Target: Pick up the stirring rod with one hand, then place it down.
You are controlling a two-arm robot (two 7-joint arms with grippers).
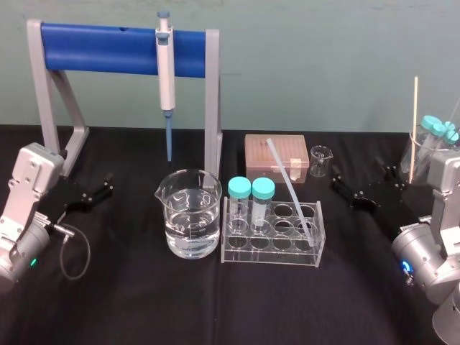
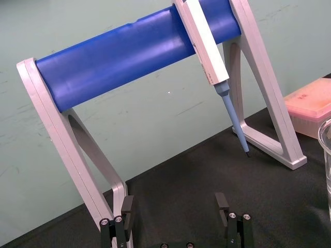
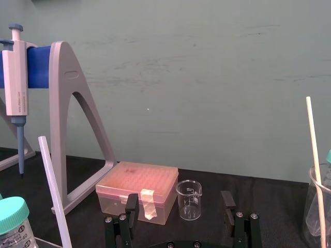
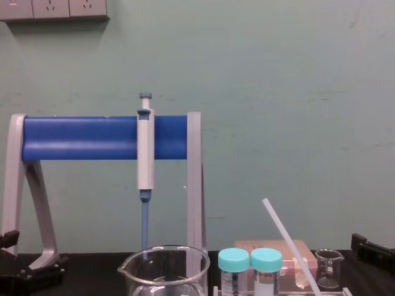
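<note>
The stirring rod (image 1: pixel 290 185), a thin white translucent stick, leans tilted in the clear tube rack (image 1: pixel 273 246), its lower end in a right-hand hole and its top toward the pink box. The same rod (image 3: pixel 52 192) shows in the right wrist view, and the rod (image 4: pixel 289 245) rises above the rack in the chest view. My right gripper (image 1: pixel 359 182) is open and empty, low over the table to the right of the rack and apart from the rod; its fingers (image 3: pixel 227 202) stand wide apart. My left gripper (image 1: pixel 107 188) rests open and empty at the far left by the stand, its fingers (image 2: pixel 127 207) spread.
A grey-and-blue pipette (image 1: pixel 166 68) hangs on the blue-barred stand (image 1: pixel 108 47). A large beaker of water (image 1: pixel 190 213) stands left of the rack, which holds two teal-capped tubes (image 1: pixel 251 198). Behind are a pink tip box (image 1: pixel 276 155) and a small beaker (image 1: pixel 320 160). A beaker with a wooden stick (image 1: pixel 415 129) is far right.
</note>
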